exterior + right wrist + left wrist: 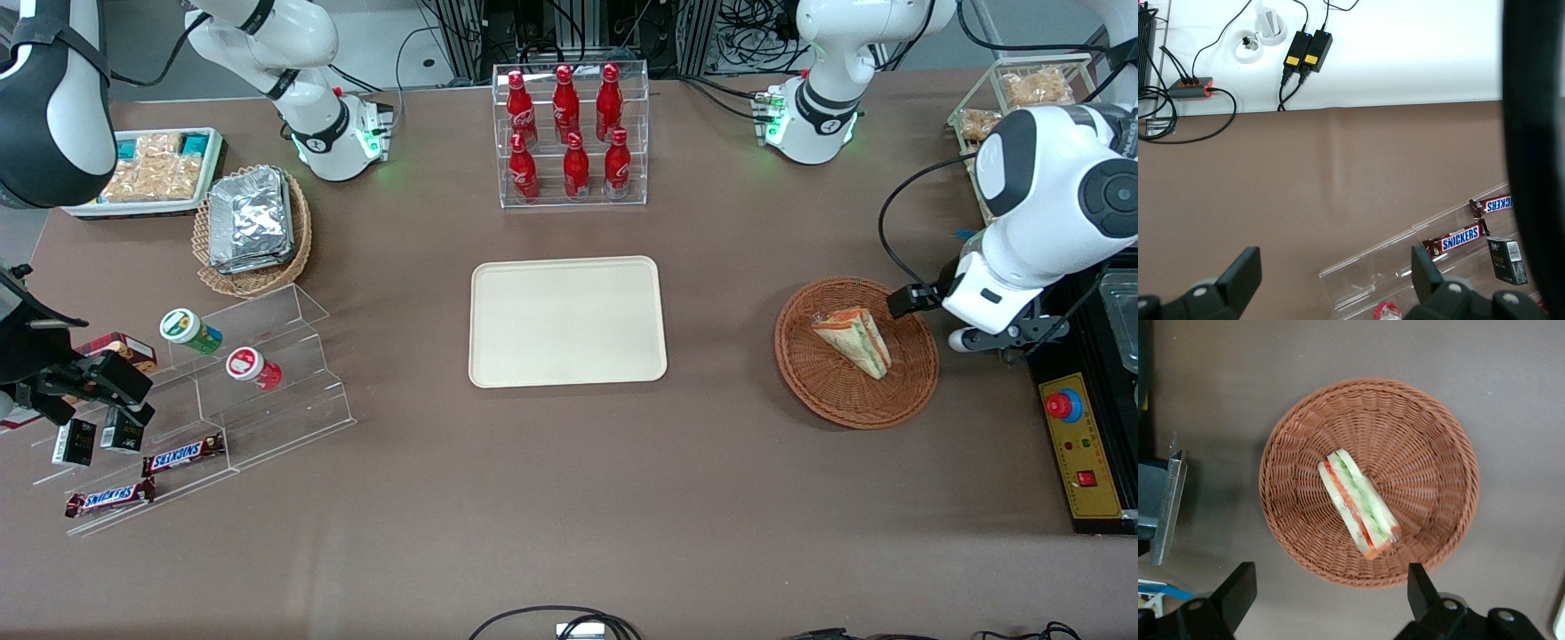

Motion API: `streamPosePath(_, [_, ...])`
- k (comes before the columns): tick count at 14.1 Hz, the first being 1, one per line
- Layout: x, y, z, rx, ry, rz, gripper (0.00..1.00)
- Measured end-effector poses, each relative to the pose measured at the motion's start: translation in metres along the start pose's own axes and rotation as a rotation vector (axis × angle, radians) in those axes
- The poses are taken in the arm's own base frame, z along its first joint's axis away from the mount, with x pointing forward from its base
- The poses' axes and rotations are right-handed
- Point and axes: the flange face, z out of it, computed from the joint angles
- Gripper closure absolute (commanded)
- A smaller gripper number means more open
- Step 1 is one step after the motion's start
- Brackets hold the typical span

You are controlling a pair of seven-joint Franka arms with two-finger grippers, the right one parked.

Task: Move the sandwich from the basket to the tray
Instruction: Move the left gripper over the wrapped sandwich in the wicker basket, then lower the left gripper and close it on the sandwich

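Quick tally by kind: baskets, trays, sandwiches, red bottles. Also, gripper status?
Baskets: 2 (reddish-brown basket, tan basket)
Trays: 2 (cream tray, white tray)
Sandwich: 1
Red bottles: 6
Total: 11
Gripper: open, above the reddish-brown basket.

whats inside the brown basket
Only the wrapped sandwich lies in the basket. The weave under it is covered. The pincer hangs open above the basket's edge.

The gripper (1328, 600) hangs wide open above the basket (907, 391), nothing between it and the sandwich (853, 340); bare table (720, 311) separates basket and tray (567, 320).
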Motion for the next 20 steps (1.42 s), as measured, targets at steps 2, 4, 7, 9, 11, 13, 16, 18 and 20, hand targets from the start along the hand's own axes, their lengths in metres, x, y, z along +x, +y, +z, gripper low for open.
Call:
streamPosePath(2, [-0.003, -0.004, 0.023, -0.008, 0.018, -0.084, 0.00])
streamPosePath(4, [-0.005, -0.001, 0.042, -0.012, 0.021, -0.188, 0.00])
streamPosePath(7, [-0.003, 0.008, 0.062, -0.020, 0.030, -0.308, 0.00])
streamPosePath(9, [-0.003, 0.012, 0.076, -0.025, 0.032, -0.375, 0.00])
streamPosePath(11, [-0.003, 0.016, 0.089, -0.032, 0.038, -0.425, 0.00])
streamPosePath(13, [-0.005, 0.022, 0.102, -0.040, 0.045, -0.465, 0.00])
streamPosePath(16, [-0.012, 0.027, 0.126, -0.053, 0.055, -0.505, 0.00])
streamPosePath(18, [-0.021, 0.026, 0.144, -0.064, 0.067, -0.514, 0.00])
streamPosePath(20, [-0.029, 0.026, 0.159, -0.071, 0.072, -0.521, 0.00])
